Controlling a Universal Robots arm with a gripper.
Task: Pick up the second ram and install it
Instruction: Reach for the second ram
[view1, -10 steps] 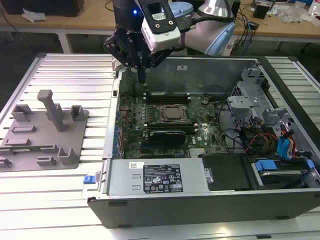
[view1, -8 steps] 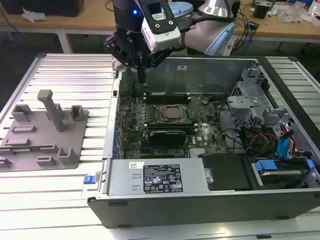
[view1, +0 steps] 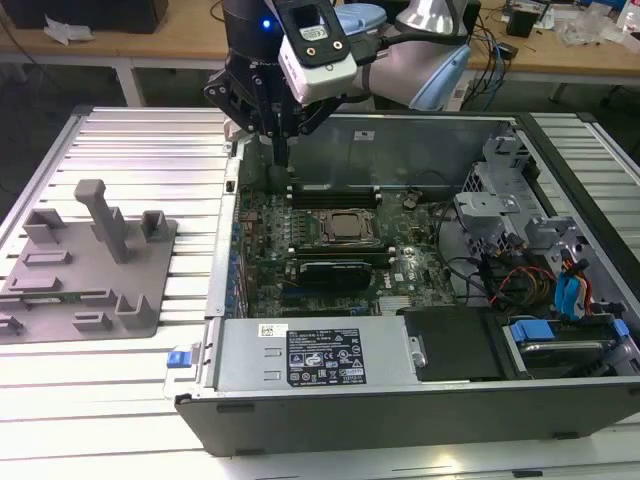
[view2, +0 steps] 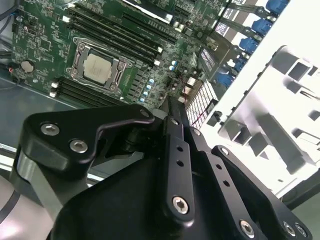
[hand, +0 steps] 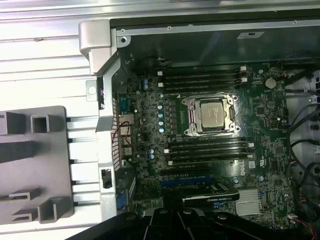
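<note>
Slatted metal table (view1: 130, 140) is carrying an open computer case (view1: 300, 375) and a grey fixture (view1: 90, 270). Gripper (view1: 281, 158) is hovering over the motherboard (view1: 290, 285), fingers (view2: 175, 135) pressing together. Second ram (view1: 60, 297) is lying flat in the fixture, well apart.

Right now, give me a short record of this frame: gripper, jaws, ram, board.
gripper: over the motherboard's far corner, exterior view's left
jaws: look shut, nothing visible between them
second ram: apparently the green strip lying in the grey fixture, outside the case
processor: seated mid-board between black socket rails
</note>
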